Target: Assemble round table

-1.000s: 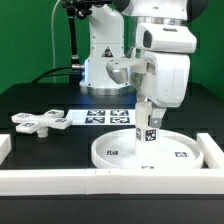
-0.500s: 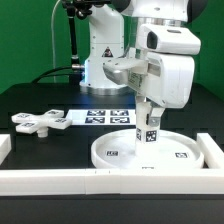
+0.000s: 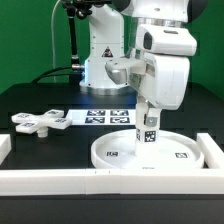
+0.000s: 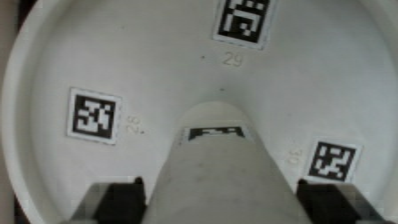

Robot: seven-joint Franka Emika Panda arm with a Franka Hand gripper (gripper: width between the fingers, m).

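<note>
The large round rimmed disc (image 3: 150,150) lies flat on the black table, against the white border wall. My gripper (image 3: 149,118) is shut on the short cylinder leg (image 3: 149,132) and holds it upright over the disc's middle, its lower end at or just above the disc. In the wrist view the leg (image 4: 217,160) runs between my two dark fingers (image 4: 118,200) down toward the disc (image 4: 143,60), whose tags show around it. The cross-shaped base (image 3: 38,121) lies on the table at the exterior view's left.
The marker board (image 3: 108,117) lies flat behind the disc, in front of the robot's base. The long white border wall (image 3: 100,181) runs along the front, with an end piece at the exterior view's right (image 3: 213,152).
The gripper and leg have stayed in place over the disc. Disc and base have not moved.
</note>
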